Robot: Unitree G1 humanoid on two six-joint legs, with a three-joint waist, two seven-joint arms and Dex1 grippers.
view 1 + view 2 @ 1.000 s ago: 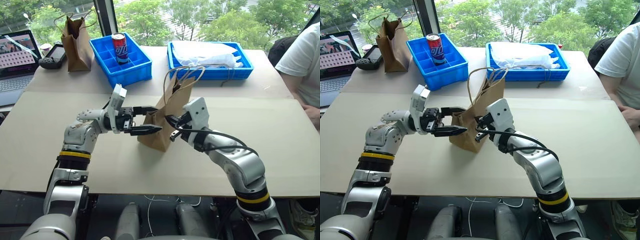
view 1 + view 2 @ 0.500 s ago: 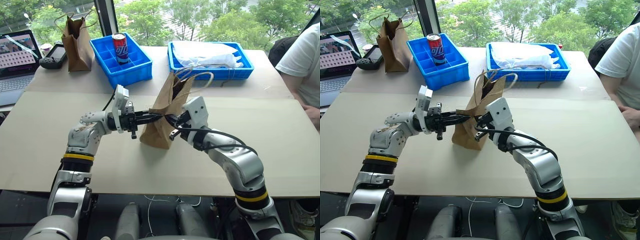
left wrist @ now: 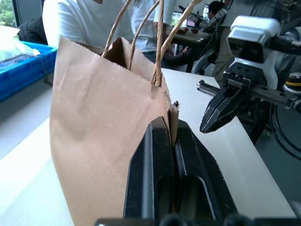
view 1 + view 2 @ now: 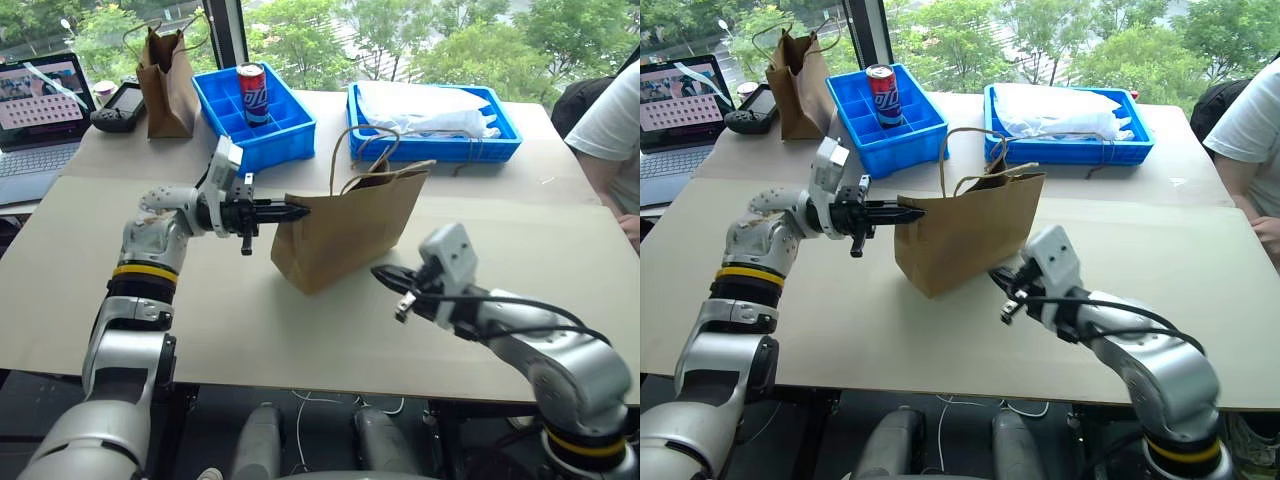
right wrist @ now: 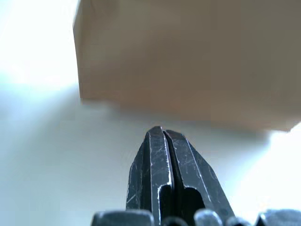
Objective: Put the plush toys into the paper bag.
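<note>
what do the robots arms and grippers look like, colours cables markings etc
Both arms are silver-grey metal with rounded joint housings. Each carries a yellow band edged in black: on the left arm and low on the right arm. White blocky wrist modules sit behind the left gripper and right gripper, whose tapered jaws are matte black and scuffed. Black cables loop along the right forearm.

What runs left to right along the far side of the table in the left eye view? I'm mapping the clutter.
Laptop → game controller → darker brown paper bag → compartment bin holding a soda can → blue tray with white plastic.
</note>
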